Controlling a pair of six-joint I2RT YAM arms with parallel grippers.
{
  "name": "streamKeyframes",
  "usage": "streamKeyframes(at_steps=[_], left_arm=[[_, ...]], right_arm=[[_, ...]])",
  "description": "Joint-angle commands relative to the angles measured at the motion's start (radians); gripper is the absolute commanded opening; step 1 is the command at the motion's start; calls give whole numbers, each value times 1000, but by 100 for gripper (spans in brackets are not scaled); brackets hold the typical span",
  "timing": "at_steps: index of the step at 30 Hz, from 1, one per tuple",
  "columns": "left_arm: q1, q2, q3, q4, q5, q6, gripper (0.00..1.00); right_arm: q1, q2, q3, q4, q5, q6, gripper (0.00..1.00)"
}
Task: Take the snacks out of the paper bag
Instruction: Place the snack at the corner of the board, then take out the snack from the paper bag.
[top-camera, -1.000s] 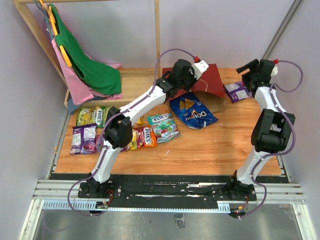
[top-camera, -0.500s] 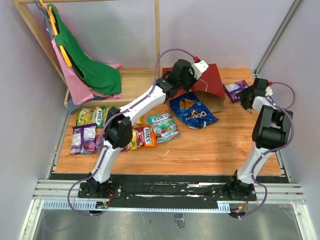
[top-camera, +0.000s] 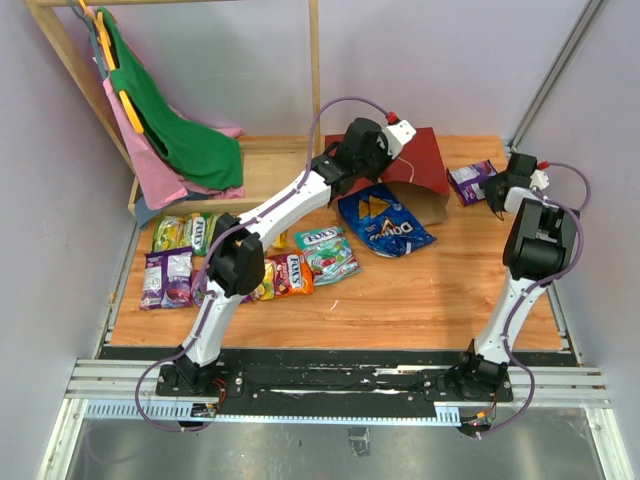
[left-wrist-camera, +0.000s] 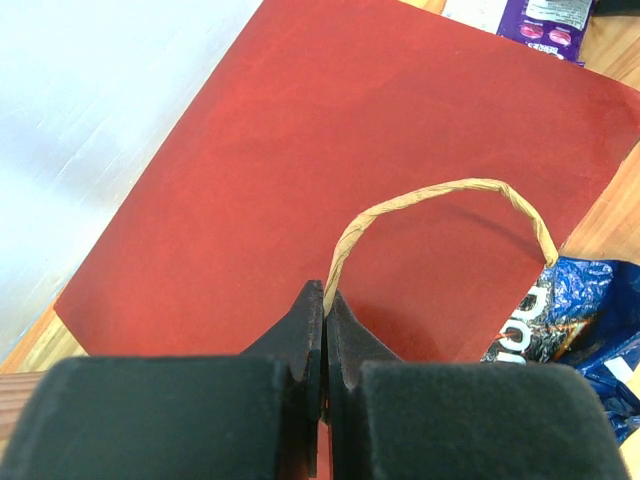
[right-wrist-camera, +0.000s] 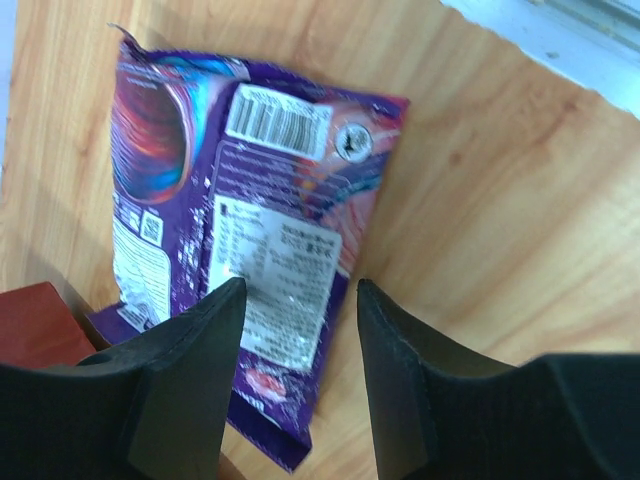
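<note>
The dark red paper bag (top-camera: 418, 160) lies at the back of the table, its side filling the left wrist view (left-wrist-camera: 380, 170). My left gripper (top-camera: 400, 130) is shut on its tan loop handle (left-wrist-camera: 440, 195), which is pinched between the fingertips (left-wrist-camera: 325, 295). The blue Doritos bag (top-camera: 385, 222) lies at the bag's mouth (left-wrist-camera: 560, 320). A purple packet (top-camera: 472, 182) lies to the right of the bag. My right gripper (top-camera: 498, 192) is open just over that packet's edge (right-wrist-camera: 240, 240), with the jaws apart (right-wrist-camera: 297, 290). Several candy packets (top-camera: 325, 250) lie on the table to the left.
A wooden rack with green and pink cloths (top-camera: 180, 135) stands at the back left. More packets lie near the left edge (top-camera: 168, 277). The right wall and a metal rail (top-camera: 560, 70) run close beside the right arm.
My right gripper has come down from a raised position to low beside the purple packet, and the arm has folded. The left gripper still holds the handle.
</note>
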Motion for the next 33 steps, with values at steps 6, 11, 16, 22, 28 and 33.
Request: streamKeyframes(at_steps=[6,11,16,22,28,33], left_arm=[[20,-14,15,13,-10,4,1],[22,-14,19,3,-13,3,1],[22,4,48,-17,24,-17,1],[23,12,62,-18,24,-30,1],[22,-16,29,-1,20,-35,0],[22,-30,27,4,17,-34,1]], right_arm=[[23,169,204,-82,-36,-20,48],[71,224,304,-95,-42,-16,48],[83,186,360,-116,-71,-17,53],[83,-73,138,-49,-59,5,80],[98,-411,-322,149,-80,107,85],[196,-605,-560,149,3,50,90]])
